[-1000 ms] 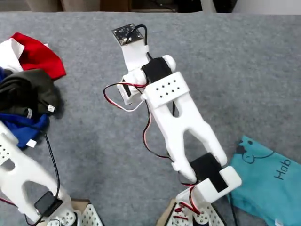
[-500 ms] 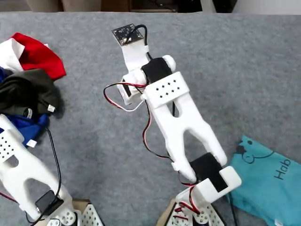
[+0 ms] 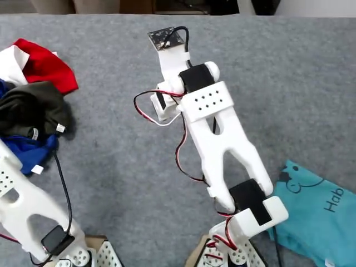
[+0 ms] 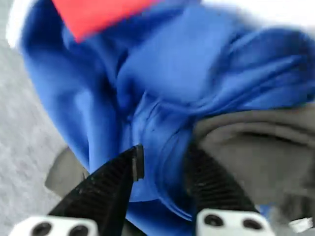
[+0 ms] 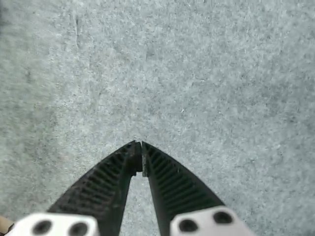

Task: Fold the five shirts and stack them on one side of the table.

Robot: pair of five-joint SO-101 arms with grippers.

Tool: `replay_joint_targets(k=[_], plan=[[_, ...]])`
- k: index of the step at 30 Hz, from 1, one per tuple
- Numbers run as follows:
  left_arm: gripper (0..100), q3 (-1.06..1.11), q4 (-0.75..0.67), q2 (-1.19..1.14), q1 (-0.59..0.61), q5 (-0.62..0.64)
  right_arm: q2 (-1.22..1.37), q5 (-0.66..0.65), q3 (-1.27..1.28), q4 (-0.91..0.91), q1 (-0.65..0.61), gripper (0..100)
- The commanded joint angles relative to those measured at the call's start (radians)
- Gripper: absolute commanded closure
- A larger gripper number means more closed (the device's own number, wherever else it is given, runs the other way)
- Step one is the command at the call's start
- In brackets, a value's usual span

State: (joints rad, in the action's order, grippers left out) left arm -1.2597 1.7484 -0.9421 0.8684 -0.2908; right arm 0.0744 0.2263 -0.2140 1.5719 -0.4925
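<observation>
- The left pincer (image 4: pixel 165 160) stands apart, its jaws on either side of a ridge of the blue shirt (image 4: pixel 162 73). That shirt lies bunched at the left edge of the worktop (image 3: pixel 289 83). The grey shirt (image 4: pixel 256 142) lies right against one jaw.
- Closing here may catch a fold of grey along with the blue, because the two touch right at the jaw. A lift would then drag both, and perhaps the red shirt (image 3: pixel 41 67), which touches the blue on its far side.
- The ridge between the jaws looks like a crease in the body of the shirt, not a hem or shoulder. Lifted by that, the shirt would probably hang in a clump and land crumpled, hard to spread flat for folding.
- A shallow bite on such slack cloth could slip out during the pull.
- The right pincer (image 5: pixel 141 153) is pressed together on nothing, above bare worktop towards the middle. If the blue shirt gets dragged into that space, it could snag on the right arm (image 3: pixel 217 139) or its loose wires (image 3: pixel 167 119).
- The teal shirt (image 3: pixel 317 214) lies spread by that arm's base, well apart from the other shirts. A swing of the arm's lower part could ruffle it.
</observation>
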Motion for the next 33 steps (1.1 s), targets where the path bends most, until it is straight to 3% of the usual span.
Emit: replay_joint_targets(k=[1,5,9,17,26,33], plan=[[82,0.035,-0.005,-0.027,0.021,-0.012,-0.004,-0.003,-0.045,0.005,0.024,98.9],[85,-0.012,-0.043,-0.120,0.038,-0.012,-0.004,-0.005,-0.042,0.005,0.027,98.9],[99,-0.107,-0.048,-0.188,0.049,-0.011,-0.007,-0.005,-0.042,0.005,0.028,98.9],[98,-0.379,0.011,-0.170,0.057,0.029,-0.004,-0.005,-0.042,0.005,0.033,98.9],[98,-0.405,0.011,0.130,0.058,0.176,-0.004,-0.003,-0.042,0.005,0.068,98.9],[98,-0.397,0.011,0.390,-0.049,0.338,-0.004,-0.008,-0.042,0.005,0.182,98.9]])
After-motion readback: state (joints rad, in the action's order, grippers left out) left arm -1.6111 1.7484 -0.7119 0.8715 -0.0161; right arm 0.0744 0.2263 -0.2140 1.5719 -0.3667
